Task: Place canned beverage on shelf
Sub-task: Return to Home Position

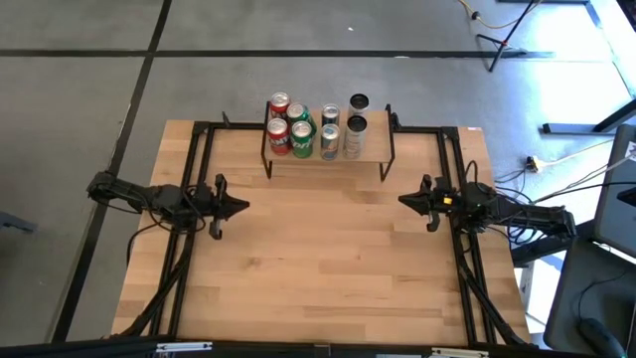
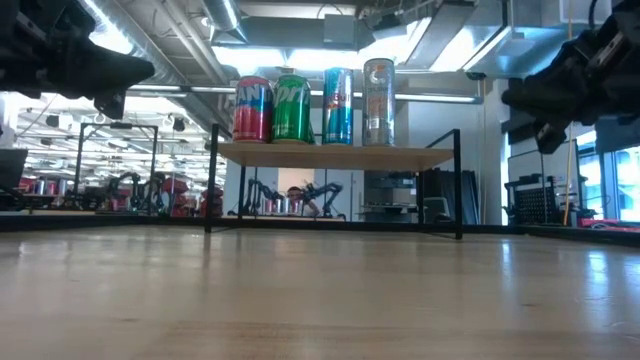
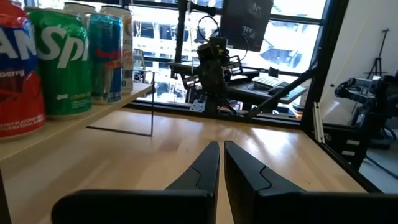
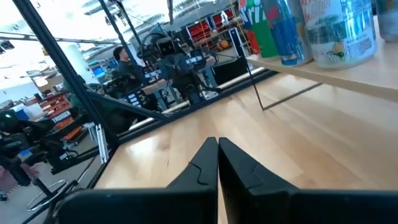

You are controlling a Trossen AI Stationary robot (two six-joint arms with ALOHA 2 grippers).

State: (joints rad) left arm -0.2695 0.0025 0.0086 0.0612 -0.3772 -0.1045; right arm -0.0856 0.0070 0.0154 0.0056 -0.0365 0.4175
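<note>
Eight beverage cans stand in two tidy rows on the shelf [image 2: 330,156] at the far edge of the table [image 1: 328,259], like paired behind like. That suggests the stocking is done, which would explain why both arms sit well apart from it. The left gripper [image 1: 237,207] hovers over the table's left side and the right gripper [image 1: 405,202] over its right, each with fingers drawn together around nothing, in what looks like a resting pose. The red can [image 2: 252,108] reads Fanta with "berry" beneath and the green can [image 2: 292,107] reads Sprite, while the writing on the blue-and-silver can [image 2: 338,105] and the white-yellow can [image 2: 378,100] is too small to read.
</note>
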